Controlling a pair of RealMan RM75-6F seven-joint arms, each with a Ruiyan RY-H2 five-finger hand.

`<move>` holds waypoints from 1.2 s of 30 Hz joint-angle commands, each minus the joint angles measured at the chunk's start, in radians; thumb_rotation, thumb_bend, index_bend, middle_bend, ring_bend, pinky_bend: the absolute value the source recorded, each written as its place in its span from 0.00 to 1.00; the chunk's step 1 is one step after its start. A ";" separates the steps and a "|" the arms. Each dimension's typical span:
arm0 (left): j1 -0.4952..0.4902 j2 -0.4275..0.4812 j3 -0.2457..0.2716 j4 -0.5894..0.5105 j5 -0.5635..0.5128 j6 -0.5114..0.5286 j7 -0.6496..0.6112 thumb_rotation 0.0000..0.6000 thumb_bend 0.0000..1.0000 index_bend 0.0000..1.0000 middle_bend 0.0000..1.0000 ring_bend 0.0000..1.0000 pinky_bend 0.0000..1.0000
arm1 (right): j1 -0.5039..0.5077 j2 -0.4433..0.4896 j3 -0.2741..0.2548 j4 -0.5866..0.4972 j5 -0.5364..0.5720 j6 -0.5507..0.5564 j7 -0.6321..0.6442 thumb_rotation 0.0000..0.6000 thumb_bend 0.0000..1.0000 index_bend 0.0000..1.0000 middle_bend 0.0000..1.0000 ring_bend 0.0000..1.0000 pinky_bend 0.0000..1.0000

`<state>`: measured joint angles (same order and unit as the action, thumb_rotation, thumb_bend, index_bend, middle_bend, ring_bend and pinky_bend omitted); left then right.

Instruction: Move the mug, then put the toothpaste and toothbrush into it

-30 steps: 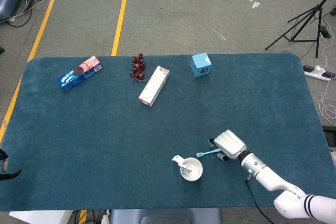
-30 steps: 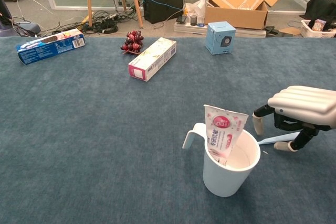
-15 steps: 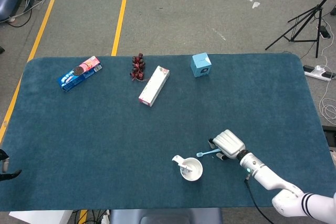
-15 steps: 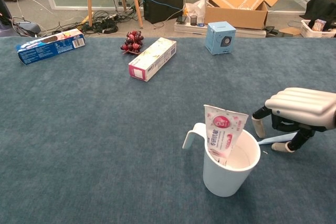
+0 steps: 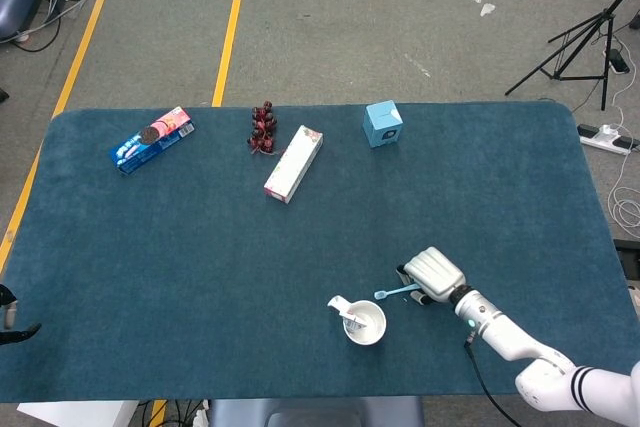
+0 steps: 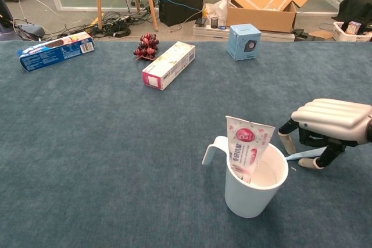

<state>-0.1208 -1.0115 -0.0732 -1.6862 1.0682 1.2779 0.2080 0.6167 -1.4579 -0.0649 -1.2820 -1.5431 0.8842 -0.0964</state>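
Toothbrush (image 6: 303,154) flat on the blue surface (image 5: 200,267), directly beneath the right hand (image 6: 330,121), long axis pointing toward the white mug (image 6: 256,185) at about eight o'clock. Fingers (image 6: 286,139) curled down on either side of the handle, contact impossible to tell. Toothpaste (image 6: 246,148) already upright in the mug; left hand (image 5: 12,315) barely visible at the far left edge, state unclear, right hand clearly nearer.

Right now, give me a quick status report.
Right hand over toothbrush, grasp unclear. Toothpaste in mug. Left hand barely visible. Nothing blocking.
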 commanded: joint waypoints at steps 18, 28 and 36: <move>0.001 0.001 0.000 -0.001 0.002 0.002 0.000 1.00 0.00 0.88 0.48 0.43 0.56 | -0.002 0.019 0.006 -0.019 0.003 0.012 0.012 1.00 0.21 0.61 1.00 1.00 1.00; 0.001 0.000 0.000 -0.001 0.001 0.003 0.002 1.00 0.00 0.88 0.48 0.43 0.56 | -0.015 0.058 0.029 -0.060 -0.003 0.074 0.036 1.00 0.21 0.62 1.00 1.00 1.00; 0.000 0.000 0.000 -0.001 0.001 0.002 0.002 1.00 0.00 0.88 0.48 0.43 0.56 | -0.025 0.101 0.044 -0.105 -0.019 0.127 0.068 1.00 0.21 0.62 1.00 1.00 1.00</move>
<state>-0.1205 -1.0116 -0.0731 -1.6875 1.0694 1.2801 0.2103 0.5934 -1.3608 -0.0231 -1.3825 -1.5591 1.0072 -0.0321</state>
